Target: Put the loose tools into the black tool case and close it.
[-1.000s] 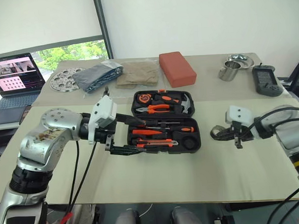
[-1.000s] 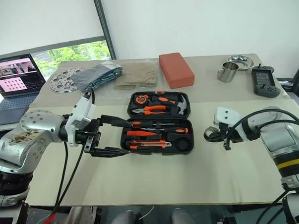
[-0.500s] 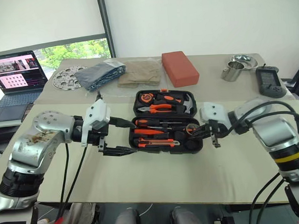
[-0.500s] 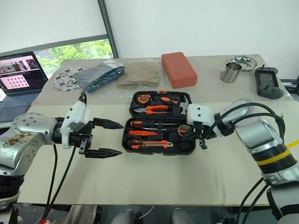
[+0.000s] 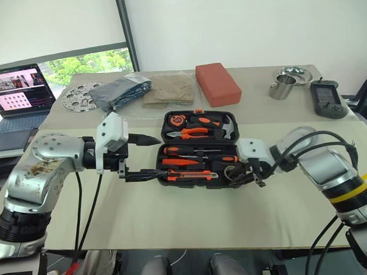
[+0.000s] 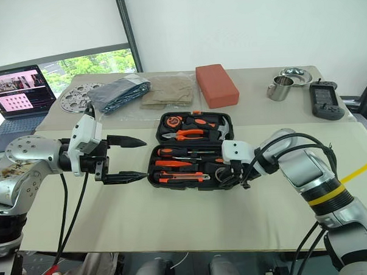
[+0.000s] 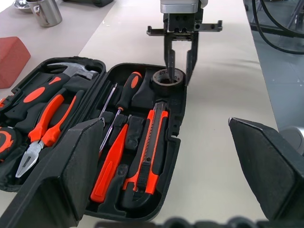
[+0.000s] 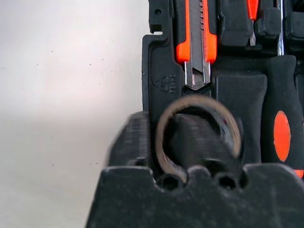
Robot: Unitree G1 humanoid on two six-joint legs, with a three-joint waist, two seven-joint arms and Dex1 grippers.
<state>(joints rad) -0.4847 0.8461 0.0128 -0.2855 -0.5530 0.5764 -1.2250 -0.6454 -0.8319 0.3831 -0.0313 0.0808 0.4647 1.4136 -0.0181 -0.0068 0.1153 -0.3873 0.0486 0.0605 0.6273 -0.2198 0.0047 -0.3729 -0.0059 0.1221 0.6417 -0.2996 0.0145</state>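
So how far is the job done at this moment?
Screwdrivers and utility knife already lie in the black tool case. The right pincer has one finger through the tape roll at its slot, not yet let go. The case is open; closing remains. The left pincer waits open.

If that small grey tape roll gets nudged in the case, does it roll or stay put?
Likely stays put: the small grey tape roll lies flat in a moulded slot of the black plastic tool case, hole up. It is probably light and fairly stiff. One finger of the right gripper is inside its hole, so withdrawing could drag it out.
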